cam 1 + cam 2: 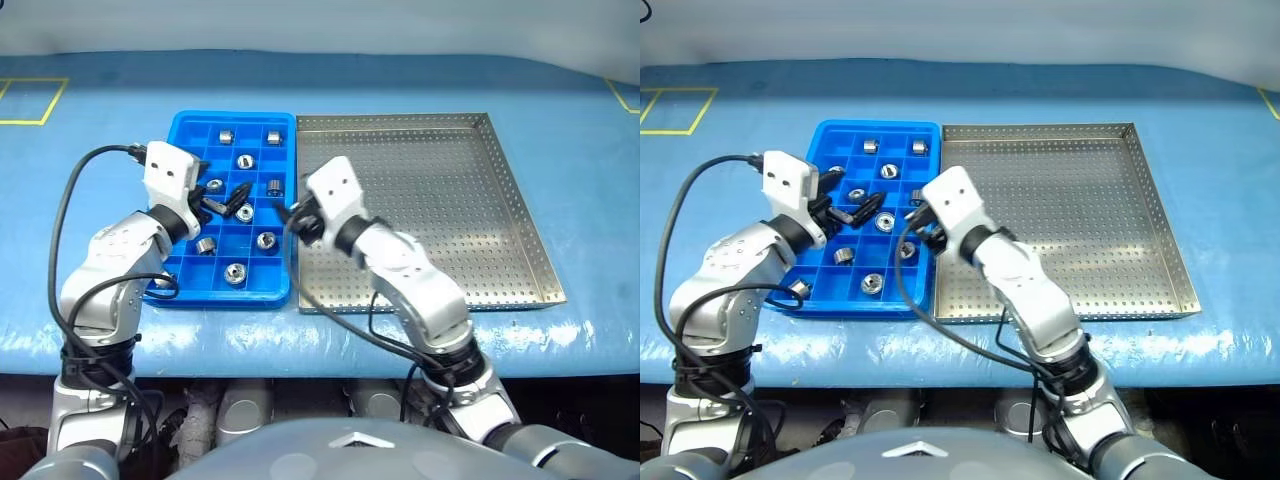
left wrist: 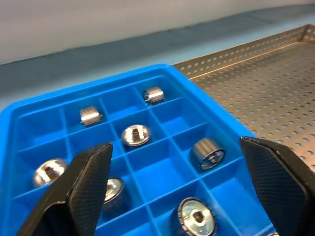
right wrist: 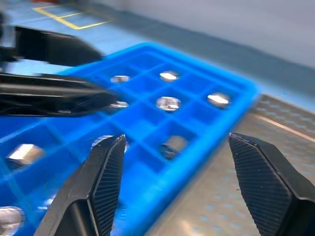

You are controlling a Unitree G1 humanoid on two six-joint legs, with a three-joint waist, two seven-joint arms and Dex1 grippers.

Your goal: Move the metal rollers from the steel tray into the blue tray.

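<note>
The blue tray (image 1: 184,122) lies left of the steel tray (image 1: 440,200), long sides touching. Several metal rollers (image 1: 244,160) sit in its compartments, some upright and some on their sides (image 2: 206,151). The steel tray's perforated floor looks bare. My left gripper (image 1: 228,200) hovers over the middle of the blue tray, open, with nothing between its fingers (image 2: 93,167). My right gripper (image 1: 292,215) hangs over the blue tray's right rim beside the steel tray, open and holding nothing; a roller (image 3: 173,145) lies in a compartment below it.
Both trays rest on a pale blue table cover (image 1: 400,80). Yellow tape marks (image 1: 30,100) sit at the far left and far right corners. Black cables (image 1: 70,200) loop from both wrists. The two grippers are close together, the left one's fingers (image 3: 54,93) crossing the right wrist view.
</note>
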